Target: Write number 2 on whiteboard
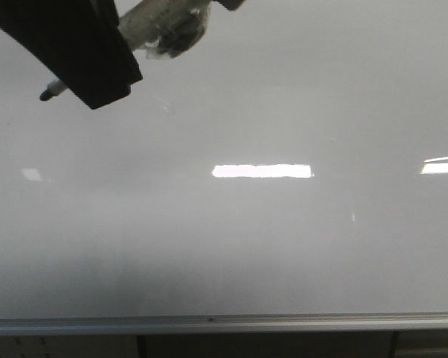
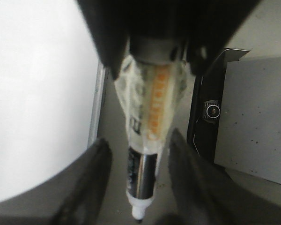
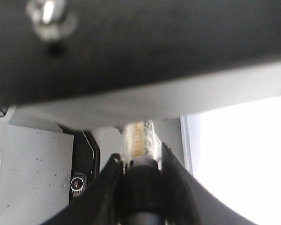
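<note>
Marker (image 2: 143, 173) over bare whiteboard (image 1: 224, 246)

Shows a marker (image 2: 142, 174), black-banded white barrel ending in a bare dark tip, wrapped higher up in crinkled clear tape (image 2: 131, 101) over orange lettering. Beyond it stands a grey speckled panel (image 2: 257, 122) beside a black bracket (image 2: 210, 112).

The whiteboard (image 1: 231, 239) is seen as one broad bare face, broken only by light reflections, and room for passage is offered across its middle, right and lower parts. The upper left corner is blocked by a dark gripper (image 1: 82, 52) and the marker (image 1: 56, 89) jutting from it. Along the lower edge, the way is bounded by a silver rail (image 1: 224, 324).
</note>
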Robot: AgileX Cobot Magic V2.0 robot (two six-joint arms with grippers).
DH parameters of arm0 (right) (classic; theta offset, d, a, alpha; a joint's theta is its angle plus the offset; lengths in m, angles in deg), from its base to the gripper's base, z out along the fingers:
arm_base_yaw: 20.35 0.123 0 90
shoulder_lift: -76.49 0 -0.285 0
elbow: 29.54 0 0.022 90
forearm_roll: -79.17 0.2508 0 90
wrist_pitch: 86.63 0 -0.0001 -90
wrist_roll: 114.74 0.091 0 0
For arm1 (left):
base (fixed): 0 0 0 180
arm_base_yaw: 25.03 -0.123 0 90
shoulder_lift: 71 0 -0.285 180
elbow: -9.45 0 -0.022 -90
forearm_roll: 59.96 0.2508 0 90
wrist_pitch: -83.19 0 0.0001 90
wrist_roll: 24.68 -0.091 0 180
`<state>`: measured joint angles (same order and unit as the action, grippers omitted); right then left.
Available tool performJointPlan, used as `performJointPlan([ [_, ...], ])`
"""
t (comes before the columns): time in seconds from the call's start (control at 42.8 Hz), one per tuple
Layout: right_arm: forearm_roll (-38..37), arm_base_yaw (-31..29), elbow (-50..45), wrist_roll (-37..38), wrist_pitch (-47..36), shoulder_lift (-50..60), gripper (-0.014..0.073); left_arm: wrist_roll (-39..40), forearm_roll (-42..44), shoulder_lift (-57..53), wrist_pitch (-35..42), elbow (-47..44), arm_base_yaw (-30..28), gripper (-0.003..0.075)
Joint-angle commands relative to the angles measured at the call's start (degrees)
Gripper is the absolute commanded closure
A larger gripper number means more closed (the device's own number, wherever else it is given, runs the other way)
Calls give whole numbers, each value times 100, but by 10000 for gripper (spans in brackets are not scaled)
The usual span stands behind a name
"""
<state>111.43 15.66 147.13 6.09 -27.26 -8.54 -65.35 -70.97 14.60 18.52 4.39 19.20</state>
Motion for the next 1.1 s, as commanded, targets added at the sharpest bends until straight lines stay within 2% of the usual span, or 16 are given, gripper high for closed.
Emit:
performJointPlan([
  [0.0,57,-4,207,47,-124,181,540,58,-34,-181,230,178,26,267],
  [0.117,-293,-13,207,380,-118,258,540,276,-7,-394,268,178,-58,260],
  [0.303,-1307,-233,207,1541,1,486,540,787,1,-812,376,178,-495,260],
  [0.467,-1600,-822,145,2639,117,850,540,1650,1,-1198,512,178,-1053,260],
  [0.537,-1600,-1189,2,3090,-30,1089,540,1792,1,-1351,512,166,-1300,260],
  [0.817,-1524,-2400,-1155,3384,-1140,2392,540,2390,-9,-2031,1072,-474,-1992,260],
  [1.074,-823,-2688,-2775,3473,-2463,3484,540,2491,-63,-2587,1476,-1239,-2113,260],
])
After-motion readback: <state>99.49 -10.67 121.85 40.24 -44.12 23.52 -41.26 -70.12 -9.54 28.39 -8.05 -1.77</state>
